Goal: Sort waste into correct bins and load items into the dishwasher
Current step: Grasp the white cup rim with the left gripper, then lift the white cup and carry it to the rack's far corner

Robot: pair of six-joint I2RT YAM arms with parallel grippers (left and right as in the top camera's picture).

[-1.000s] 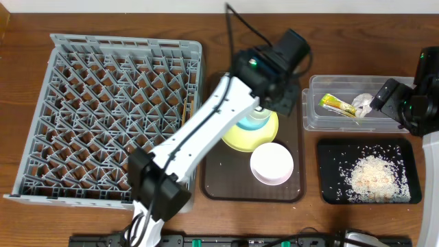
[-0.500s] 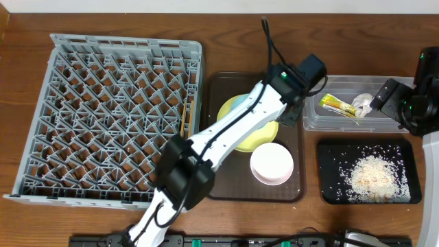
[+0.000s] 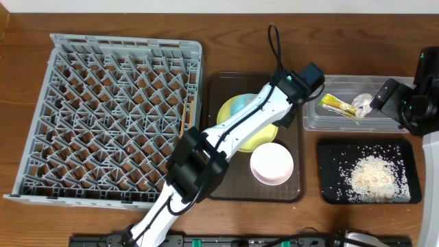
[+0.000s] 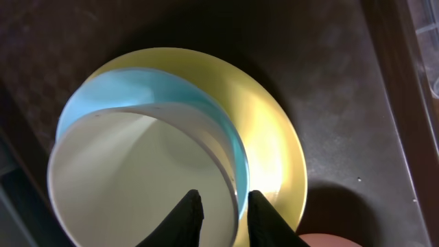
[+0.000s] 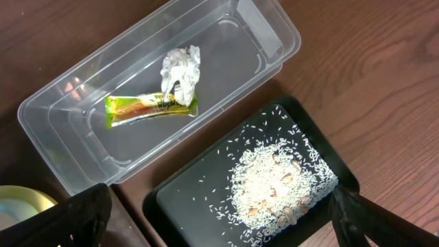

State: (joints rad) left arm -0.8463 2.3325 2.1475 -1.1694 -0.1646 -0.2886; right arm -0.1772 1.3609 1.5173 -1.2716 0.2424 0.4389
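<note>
The left gripper (image 4: 223,200) is straddling the rim of the white cup standing in the round light blue bowl (image 4: 137,165) sitting on the round yellow plate (image 4: 274,151) on the brown serving tray (image 4: 336,103), pinching or not I cannot tell, and risking the cup tipping from so thin an edge hold, while the right gripper (image 5: 219,219) is hanging open, empty.

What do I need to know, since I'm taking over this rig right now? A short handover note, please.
Left gripper: fingers straddle the white cup's rim, jaws narrow; firm grip unclear. Right gripper: open, above the bins.
Light blue bowl sits on the yellow plate, beside the white bowl, all on the brown tray. Chopsticks at the dish rack's right edge.
Done: wrapper and tissue in the clear tub; rice on the black tray.
Left: bowls, cup and plate into the rack. Cup is in the light blue bowl.
</note>
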